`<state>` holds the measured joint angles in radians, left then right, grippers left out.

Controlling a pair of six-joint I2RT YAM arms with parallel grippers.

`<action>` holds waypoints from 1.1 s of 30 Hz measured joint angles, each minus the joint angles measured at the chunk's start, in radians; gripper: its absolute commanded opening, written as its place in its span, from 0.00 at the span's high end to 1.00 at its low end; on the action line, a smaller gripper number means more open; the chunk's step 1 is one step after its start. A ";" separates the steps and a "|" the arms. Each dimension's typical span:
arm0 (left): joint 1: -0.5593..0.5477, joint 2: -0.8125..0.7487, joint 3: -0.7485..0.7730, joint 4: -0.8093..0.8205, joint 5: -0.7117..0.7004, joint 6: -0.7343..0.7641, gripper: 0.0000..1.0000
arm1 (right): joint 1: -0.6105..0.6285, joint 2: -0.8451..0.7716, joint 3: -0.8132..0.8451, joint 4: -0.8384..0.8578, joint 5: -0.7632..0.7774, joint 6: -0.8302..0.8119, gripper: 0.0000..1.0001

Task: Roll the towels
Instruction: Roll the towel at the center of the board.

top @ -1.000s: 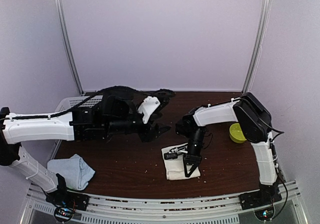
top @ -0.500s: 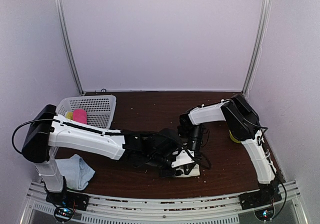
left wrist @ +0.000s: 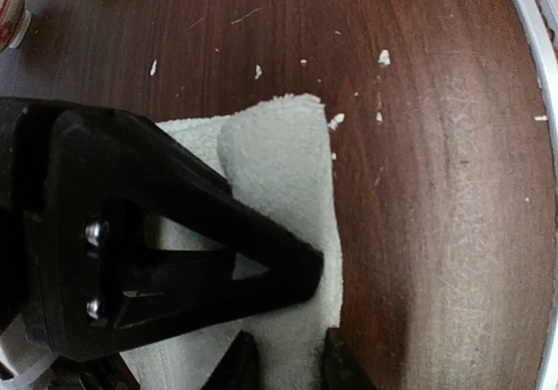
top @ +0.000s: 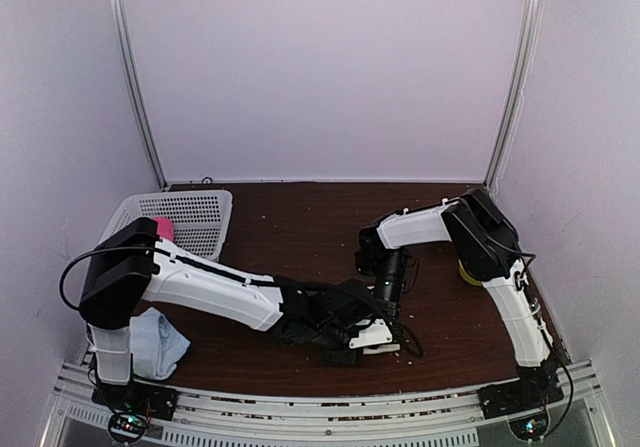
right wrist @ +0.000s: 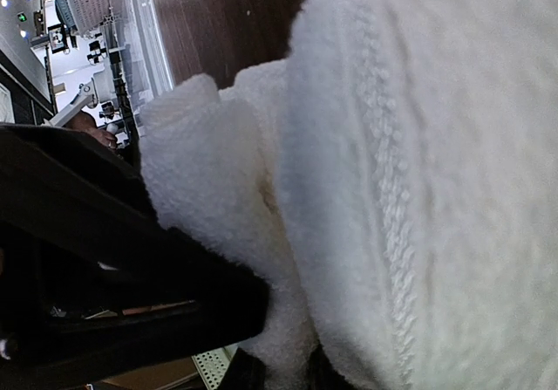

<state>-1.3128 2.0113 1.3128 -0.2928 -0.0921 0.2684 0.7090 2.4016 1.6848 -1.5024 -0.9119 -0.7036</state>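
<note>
Overall, one dark wooden table (top: 300, 217) carries everything, and its widest stretch of bare wood is at the back, between the basket and the right arm.

Two arms work over it. The left arm (top: 210, 287) reaches across from the left side to the middle of the front. The right arm (top: 500, 277) bends from the right side and comes down to the same place, so both meet close together near the front edge.

One white plastic basket (top: 200, 212) stands in the back left corner.

Two towels are on the table. The pale blue towel (top: 160, 339) lies crumpled at the front left corner, just beside the base of the left arm. The cream towel (left wrist: 279, 163) lies in the front middle, under both grippers, with its long edge straight and bare wood between it and the metal rim of the table.

The left gripper (top: 362, 339) presses one black finger on the cream towel; if it is closed on the cloth I cannot tell. The right gripper (top: 390, 319) pinches a thick fold of the same towel.

One pink cylinder (top: 162, 229) sits in the basket. One yellow bowl (top: 466, 270) stands partly hidden under the right arm.

Several white crumbs (left wrist: 384, 57) lie on the wood near the cream towel.
</note>
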 measured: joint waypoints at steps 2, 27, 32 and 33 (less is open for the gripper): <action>0.000 0.015 0.013 -0.002 -0.008 0.006 0.92 | -0.001 0.000 0.000 -0.002 0.002 0.000 0.97; 0.000 0.016 0.105 -0.153 0.094 -0.064 1.00 | -0.139 -0.337 -0.246 0.353 0.308 0.168 0.87; 0.006 0.026 0.118 -0.175 0.118 -0.076 1.00 | -0.119 -0.316 -0.228 0.397 0.335 0.213 0.88; 0.010 0.031 0.125 -0.179 0.123 -0.077 1.00 | -0.116 -0.312 -0.218 0.405 0.344 0.222 0.88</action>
<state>-1.3033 2.0418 1.4376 -0.4713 0.0311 0.1913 0.5934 2.0892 1.4670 -1.0973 -0.5682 -0.4816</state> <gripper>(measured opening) 0.048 0.122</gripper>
